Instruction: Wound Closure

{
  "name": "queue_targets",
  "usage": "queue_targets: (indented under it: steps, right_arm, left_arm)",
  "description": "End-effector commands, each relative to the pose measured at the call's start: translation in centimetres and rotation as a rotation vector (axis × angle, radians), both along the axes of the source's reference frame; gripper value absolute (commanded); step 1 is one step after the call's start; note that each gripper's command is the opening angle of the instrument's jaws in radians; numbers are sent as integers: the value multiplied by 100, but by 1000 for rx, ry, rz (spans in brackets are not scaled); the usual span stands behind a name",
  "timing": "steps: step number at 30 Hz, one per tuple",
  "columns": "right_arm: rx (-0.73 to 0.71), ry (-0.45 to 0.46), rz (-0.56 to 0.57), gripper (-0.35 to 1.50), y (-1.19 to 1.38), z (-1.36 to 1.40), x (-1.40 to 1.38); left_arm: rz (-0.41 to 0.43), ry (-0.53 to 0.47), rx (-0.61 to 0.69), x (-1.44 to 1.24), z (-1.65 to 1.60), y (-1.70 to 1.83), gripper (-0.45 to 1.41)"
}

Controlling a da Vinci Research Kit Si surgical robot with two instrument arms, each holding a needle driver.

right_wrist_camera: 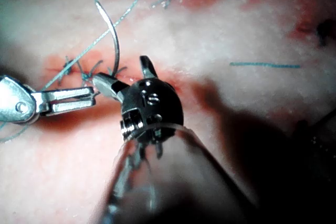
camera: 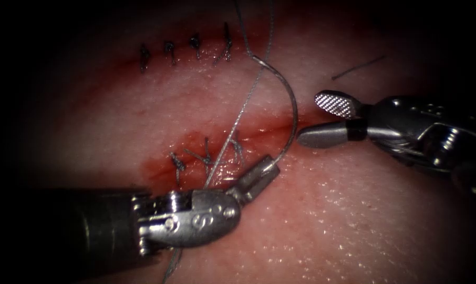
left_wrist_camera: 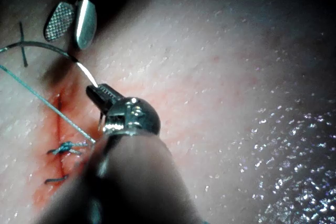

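Over the cut, left claw (camera: 263,171) grips needle (camera: 289,100) end; right claw (camera: 322,120) gapes, empty

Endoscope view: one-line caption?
Left gripper holds the needle near its tip; right gripper open beside the cut.

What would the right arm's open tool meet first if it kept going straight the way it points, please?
Probably the thin curved steel needle, crossing just ahead of the right tool; the left tool holds its end. Depth is uncertain.
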State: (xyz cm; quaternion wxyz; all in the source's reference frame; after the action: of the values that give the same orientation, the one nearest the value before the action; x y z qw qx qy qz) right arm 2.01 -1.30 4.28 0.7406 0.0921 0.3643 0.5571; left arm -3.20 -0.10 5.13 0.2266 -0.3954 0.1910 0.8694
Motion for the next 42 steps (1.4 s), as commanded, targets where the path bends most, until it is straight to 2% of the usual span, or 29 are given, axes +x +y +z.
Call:
queue_targets:
  steps: [1, 9, 11, 16, 18, 19, 20, 23, 28, 30, 31, 32, 33, 34, 35, 37, 42]
  right_arm:
    - [5, -17, 9, 71, -4, 6, 16]
    - [-26, -136, 55, 66, -4, 5, 22]
    - [-64, -199, 56, 78, -4, 6, 26]
    - [-134, -287, 51, 84, -10, 9, 43]
    - [-140, -283, 47, 51, -13, 11, 49]
    - [-141, -278, 46, 2, -15, 13, 53]
    - [-143, -277, 47, -35, -16, 14, 55]
    - [-156, -321, 67, -35, -19, 17, 56]
    - [-183, -320, 42, -35, -17, 14, 45]
    - [-189, -313, 52, -35, -14, 11, 39]
    - [-193, -303, 53, -35, -12, 10, 37]
    - [-194, -289, 49, -35, -11, 9, 35]
    - [-193, -274, 43, -35, -10, 9, 33]
    - [-194, -261, 28, -35, -10, 9, 31]
    - [-199, -221, -2, -35, -8, 9, 28]
    - [-203, -199, -26, -35, -6, 10, 26]
    - [-275, -47, -217, -35, 0, 14, 14]
  left_arm:
    - [-1, 7, 0, -6, 4, -6, -45]
    - [-6, 69, -28, -7, 3, -8, -45]
    - [-11, 82, -31, -7, 3, -9, -45]
    - [-13, 105, -40, -9, 2, -10, -45]
    - [-11, 109, -43, -10, 2, -11, -45]
    - [-12, 111, -43, -10, 1, -11, -45]
    - [-10, 114, -46, -10, 1, -12, -45]
    - [-6, 125, -53, -10, 0, -12, -45]
    - [3, 120, -55, -9, -1, -11, -43]
    - [12, 108, -55, -9, -1, -10, -3]
    - [28, 95, -59, -9, -2, -9, 44]
    - [27, 28, -26, -9, -3, -8, 61]
    - [33, -24, -2, -9, -5, -6, 69]
    - [45, -67, 16, -8, -8, -5, 88]
    - [33, -146, 85, -7, -14, -2, 95]
    - [30, -171, 119, -7, -18, -1, 95]
    - [62, -309, 330, 0, -34, -2, 96]
